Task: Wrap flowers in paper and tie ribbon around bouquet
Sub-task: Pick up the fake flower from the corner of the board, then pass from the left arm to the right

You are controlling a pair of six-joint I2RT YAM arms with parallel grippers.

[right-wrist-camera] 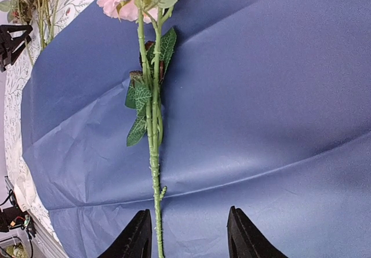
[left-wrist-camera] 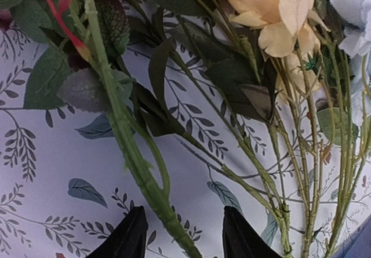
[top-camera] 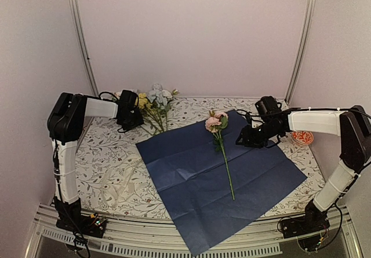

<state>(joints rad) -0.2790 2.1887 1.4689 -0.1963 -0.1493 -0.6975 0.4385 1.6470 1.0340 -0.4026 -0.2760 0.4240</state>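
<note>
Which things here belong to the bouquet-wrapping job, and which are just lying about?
Job: pink flower lying on the navy paper; bunch of flowers at far left; cream ribbon on the tablecloth, left of the paper.
Lying about: small orange round thing at the right edge.

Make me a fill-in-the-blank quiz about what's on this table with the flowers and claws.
1. The pink flower lies on the ___.
2. The paper shows its dark ___ face.
3. The ___ claw reaches into the other flowers.
4. The right claw holds ___.
Missing: paper; blue; left; nothing.
</note>
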